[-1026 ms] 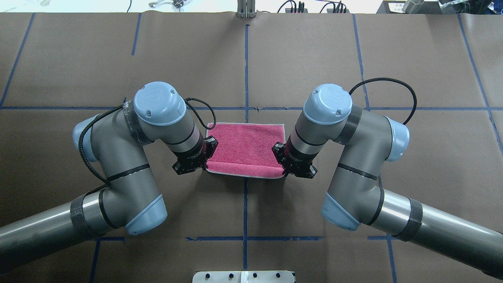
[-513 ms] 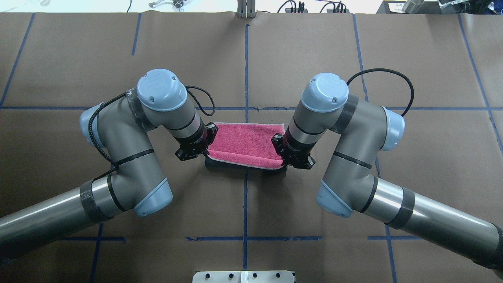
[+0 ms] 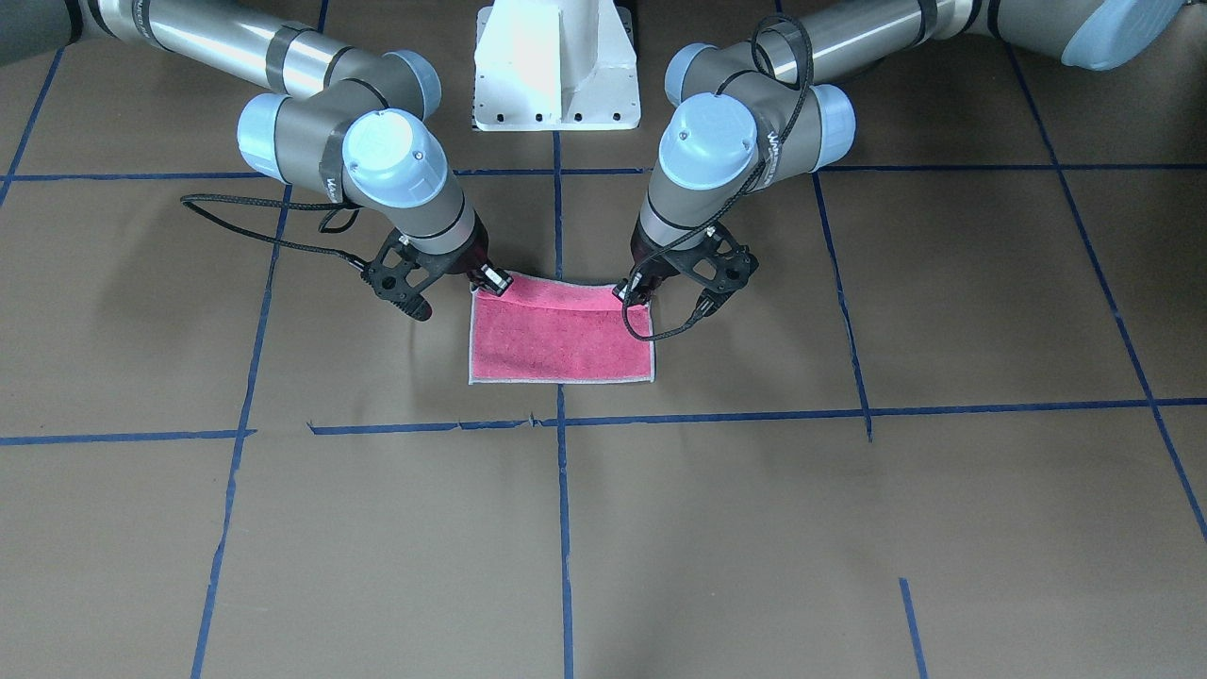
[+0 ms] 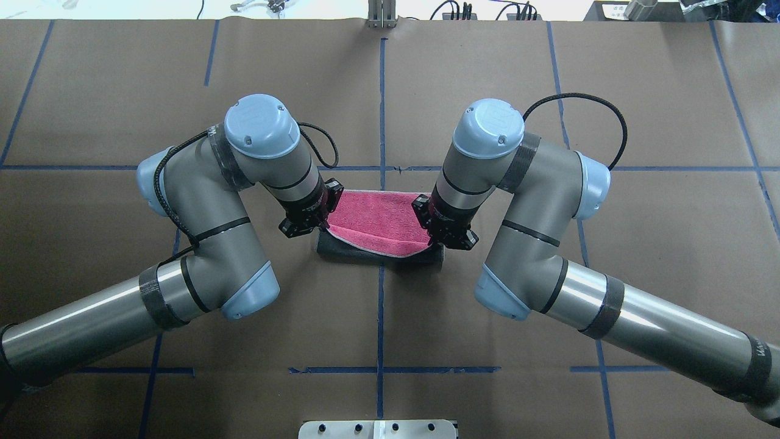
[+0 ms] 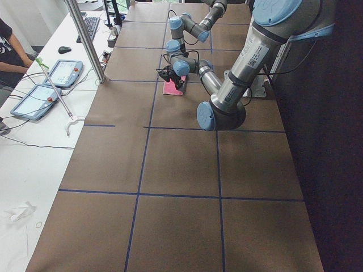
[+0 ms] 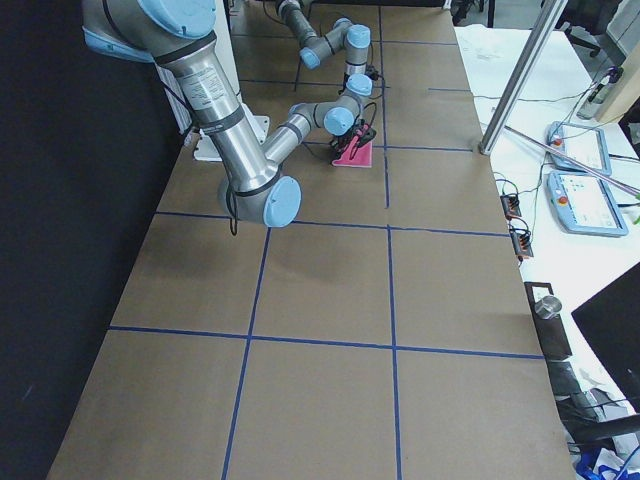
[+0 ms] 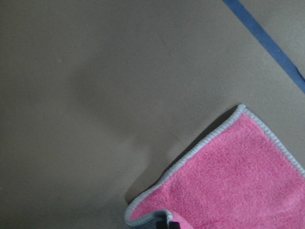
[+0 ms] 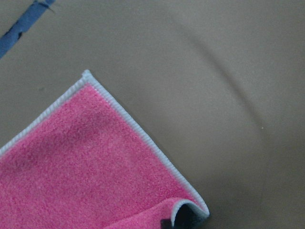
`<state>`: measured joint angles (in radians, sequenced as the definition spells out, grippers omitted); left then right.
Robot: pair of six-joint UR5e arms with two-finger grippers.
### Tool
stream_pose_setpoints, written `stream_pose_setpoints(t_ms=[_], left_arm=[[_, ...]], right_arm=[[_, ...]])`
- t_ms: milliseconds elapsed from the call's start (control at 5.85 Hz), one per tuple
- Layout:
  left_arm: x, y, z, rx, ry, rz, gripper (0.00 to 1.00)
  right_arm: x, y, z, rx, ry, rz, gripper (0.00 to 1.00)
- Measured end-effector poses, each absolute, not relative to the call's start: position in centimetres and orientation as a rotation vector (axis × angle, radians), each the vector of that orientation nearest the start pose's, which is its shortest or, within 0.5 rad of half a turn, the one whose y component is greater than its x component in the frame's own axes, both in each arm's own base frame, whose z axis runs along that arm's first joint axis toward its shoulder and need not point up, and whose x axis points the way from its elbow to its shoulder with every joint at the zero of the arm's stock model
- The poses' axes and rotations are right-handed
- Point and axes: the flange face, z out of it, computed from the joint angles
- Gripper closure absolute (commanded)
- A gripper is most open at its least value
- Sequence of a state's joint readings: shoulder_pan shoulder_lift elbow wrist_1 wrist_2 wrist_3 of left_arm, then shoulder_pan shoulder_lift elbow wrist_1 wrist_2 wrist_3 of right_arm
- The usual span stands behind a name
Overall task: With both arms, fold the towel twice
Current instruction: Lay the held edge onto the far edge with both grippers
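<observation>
Left pincer (image 4: 318, 228) clamped on raised corner of pink terry towel (image 4: 378, 219); right pincer (image 4: 437, 239) clamped on neighbouring corner. Pale stitched edge (image 4: 385, 252) sagged between, over brown-papered tabletop (image 4: 378, 317).

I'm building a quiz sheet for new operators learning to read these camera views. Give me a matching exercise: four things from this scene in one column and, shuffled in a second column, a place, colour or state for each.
Column one
1. left gripper
2. right gripper
3. towel
4. pedestal base

Column two
A. white, at the top middle of the front-facing view
B. pink face up, robot-side edge raised
C. shut on the towel's corner at the overhead view's right
D. shut on the towel's corner at the overhead view's left

Pairs: 1-D, 2-C, 3-B, 4-A
</observation>
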<state>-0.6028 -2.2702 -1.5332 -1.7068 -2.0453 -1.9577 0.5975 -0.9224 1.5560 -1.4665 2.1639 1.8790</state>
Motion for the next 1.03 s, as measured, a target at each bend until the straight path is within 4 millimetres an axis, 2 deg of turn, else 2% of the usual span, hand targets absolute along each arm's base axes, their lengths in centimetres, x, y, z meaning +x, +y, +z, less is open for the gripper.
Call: stream_pose_setpoints(t_ms=[513,1026], left_arm=[[53.6,-50.0,23.9,-0.378,0.856,-0.757,1.00],[54.3,-50.9,24.0,-0.389,0.865,-0.779,1.00]], right_arm=[[-53.2,-47.9,26.4,-0.478,-0.798,0.642,1.00],[-53.6,-49.1,27.5,-0.473,-0.816,0.643,1.00]])
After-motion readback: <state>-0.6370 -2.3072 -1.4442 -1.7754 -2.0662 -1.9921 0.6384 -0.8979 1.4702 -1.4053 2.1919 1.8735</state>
